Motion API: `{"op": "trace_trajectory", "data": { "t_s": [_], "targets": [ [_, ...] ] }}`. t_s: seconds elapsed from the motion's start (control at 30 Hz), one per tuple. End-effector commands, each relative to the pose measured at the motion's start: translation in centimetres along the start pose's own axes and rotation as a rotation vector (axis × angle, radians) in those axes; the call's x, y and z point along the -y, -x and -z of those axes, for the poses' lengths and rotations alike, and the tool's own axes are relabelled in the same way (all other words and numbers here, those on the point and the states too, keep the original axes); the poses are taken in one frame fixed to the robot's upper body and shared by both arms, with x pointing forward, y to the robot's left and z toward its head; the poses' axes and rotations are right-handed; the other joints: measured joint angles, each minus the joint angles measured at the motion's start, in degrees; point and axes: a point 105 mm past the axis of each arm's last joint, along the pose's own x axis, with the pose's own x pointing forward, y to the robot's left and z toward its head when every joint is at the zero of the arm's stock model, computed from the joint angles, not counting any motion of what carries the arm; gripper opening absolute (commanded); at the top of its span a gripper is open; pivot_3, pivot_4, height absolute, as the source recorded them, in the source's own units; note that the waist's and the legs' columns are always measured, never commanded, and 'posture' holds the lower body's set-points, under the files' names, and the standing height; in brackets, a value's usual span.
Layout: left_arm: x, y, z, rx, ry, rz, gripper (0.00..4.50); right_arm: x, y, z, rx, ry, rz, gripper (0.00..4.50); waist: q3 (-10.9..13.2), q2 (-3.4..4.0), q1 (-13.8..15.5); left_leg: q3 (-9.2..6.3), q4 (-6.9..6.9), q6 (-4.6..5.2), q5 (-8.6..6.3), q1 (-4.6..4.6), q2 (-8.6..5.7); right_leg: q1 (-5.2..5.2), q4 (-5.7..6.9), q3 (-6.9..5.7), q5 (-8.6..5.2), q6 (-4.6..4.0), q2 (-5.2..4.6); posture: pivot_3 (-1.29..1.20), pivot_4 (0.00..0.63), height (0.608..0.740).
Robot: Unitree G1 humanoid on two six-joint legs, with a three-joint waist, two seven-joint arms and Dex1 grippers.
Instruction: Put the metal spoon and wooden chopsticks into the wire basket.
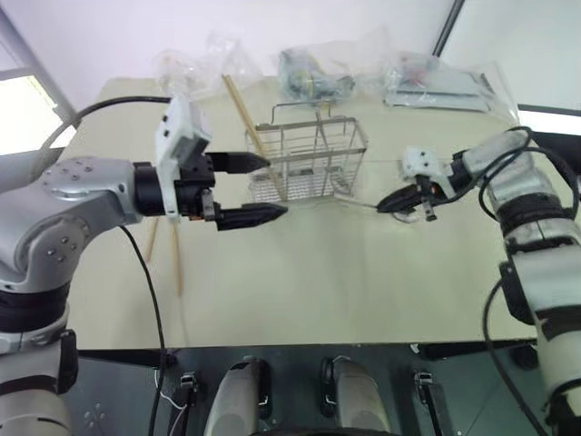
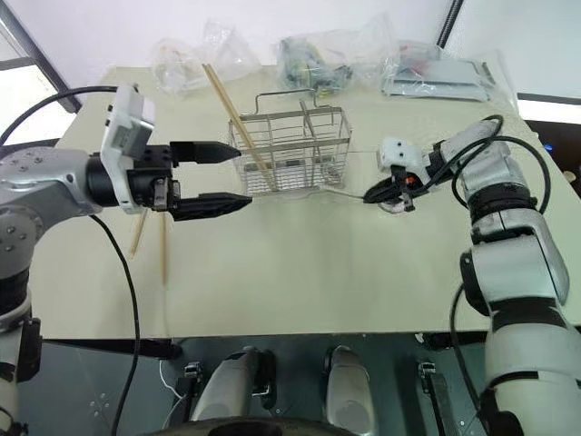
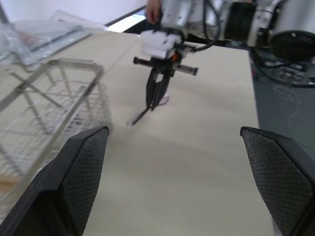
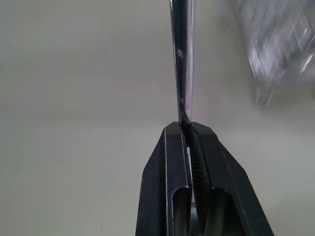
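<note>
On the pale counter (image 2: pixel 300 272) stands one wire basket (image 2: pixel 292 150), with two wooden chopsticks (image 2: pixel 234 113) already leaning in its left end, the tips sticking up and out toward the back left. Two more wooden chopsticks (image 2: pixel 163 250) lie flat on the counter at the left, partly hidden behind the left arm and well apart from the basket. There is one metal spoon (image 4: pixel 181 59): the right gripper (image 2: pixel 374 194), just right of the basket, has its jaws pressed together on the thin handle, and the end of the handle reaches out past the fingertips toward the basket's near right corner. The left gripper (image 2: pixel 227 174) hangs in front of the basket's left end, jaws spread wide and holding nothing. Several crinkled clear plastic bags (image 2: pixel 318 54) lie along the counter's far edge.
</note>
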Motion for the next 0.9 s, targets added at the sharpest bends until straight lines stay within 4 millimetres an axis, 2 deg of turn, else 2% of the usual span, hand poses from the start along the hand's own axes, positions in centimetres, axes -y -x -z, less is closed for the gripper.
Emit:
{"op": "trace_trajectory", "data": {
  "t_s": [0.03, 0.13, 0.2, 0.27, 0.33, 0.47, 0.57, 0.7, 0.8, 0.9],
  "targets": [
    [-1.0, 0.8, -1.9, 0.053, -0.068, -0.05, 4.5, -2.0, 0.5, -7.1, 0.296, 0.001, -0.09, 0.02, 0.0, 0.0, 0.0, 0.01, 0.0, 0.0, -0.01, 0.01, 0.0, 0.0, 0.0, 0.0, 0.0, 0.0, -0.01, 0.0, 0.15, 0.704],
    [-1.6, 0.6, -2.3, 0.072, -0.081, -0.067, 4.5, -1.1, 1.2, -11.8, 0.512, -0.063, -0.009, 0.02, 0.0, -0.01, -0.2, 0.02, 0.0, 0.02, -0.02, -0.01, 0.0, -0.06, 0.01, 0.01, 0.01, -0.02, -0.02, 0.0, 0.15, 0.704],
    [-1.8, 0.4, -2.4, 0.08, -0.085, -0.072, 4.5, 0.8, 1.9, -14.1, 0.621, -0.109, 0.115, 0.02, 0.0, -0.02, -0.2, 0.03, -0.01, 0.02, -0.03, 0.0, 0.02, -0.09, 0.02, 0.0, 0.04, -0.05, -0.01, 0.0, 0.15, 0.704],
    [-1.9, 0.2, -2.5, 0.084, -0.088, -0.071, 4.5, 3.9, 2.7, -15.5, 0.696, -0.157, 0.303, 0.02, 0.0, -0.02, -0.2, 0.05, -0.02, 0.01, -0.03, -0.03, 0.01, -0.14, 0.03, 0.01, 0.04, -0.06, 0.0, 0.0, 0.15, 0.704],
    [-1.9, 0.1, -2.5, 0.087, -0.093, -0.068, 4.5, 6.3, 3.1, -15.8, 0.706, -0.158, 0.46, 0.02, 0.0, -0.04, -0.1, 0.09, -0.03, 0.01, -0.03, -0.06, 0.01, -0.18, 0.03, 0.02, 0.04, -0.05, 0.0, 0.0, 0.15, 0.704],
    [-1.8, -0.2, -2.7, 0.095, -0.101, -0.065, 4.5, 8.5, 3.4, -15.3, 0.687, -0.124, 0.581, 0.02, 0.1, -0.13, 0.3, 0.11, -0.03, 0.07, -0.05, -0.14, -0.04, -0.17, -0.02, 0.02, 0.04, -0.04, -0.01, 0.0, 0.15, 0.704],
    [-1.8, -0.1, -3.1, 0.105, -0.111, -0.076, 4.5, 9.1, 2.4, -14.0, 0.652, -0.146, 0.591, 0.02, 0.1, -0.13, -0.1, 0.17, -0.03, 0.12, -0.06, -0.16, -0.05, -0.17, -0.06, 0.06, 0.07, 0.01, -0.02, 0.0, 0.15, 0.704],
    [-2.5, 0.3, -3.8, 0.125, -0.121, -0.128, 4.5, 9.0, 0.6, -12.1, 0.614, -0.183, 0.56, 0.02, 0.1, -0.12, -0.4, 0.17, -0.04, 0.11, -0.06, -0.15, -0.02, -0.23, 0.03, 0.06, 0.07, 0.01, 0.0, 0.0, 0.15, 0.704],
    [-2.8, 0.5, -4.1, 0.137, -0.125, -0.154, 4.5, 8.8, 0.0, -11.3, 0.626, -0.225, 0.537, 1.01, 0.1, -0.12, -0.6, 0.17, -0.06, 0.11, -0.06, -0.12, 0.0, -0.24, 0.07, 0.07, 0.07, 0.01, 0.01, 0.0, 0.15, 0.704],
    [-2.8, 0.6, -4.2, 0.137, -0.13, -0.167, 4.5, 8.9, 0.0, -11.2, 0.631, -0.222, 0.568, 2.41, 0.1, -0.11, -0.5, 0.17, -0.06, 0.1, -0.05, -0.11, 0.0, -0.24, 0.09, 0.08, 0.07, 0.01, 0.02, 0.0, 0.15, 0.704]
  ]
}}
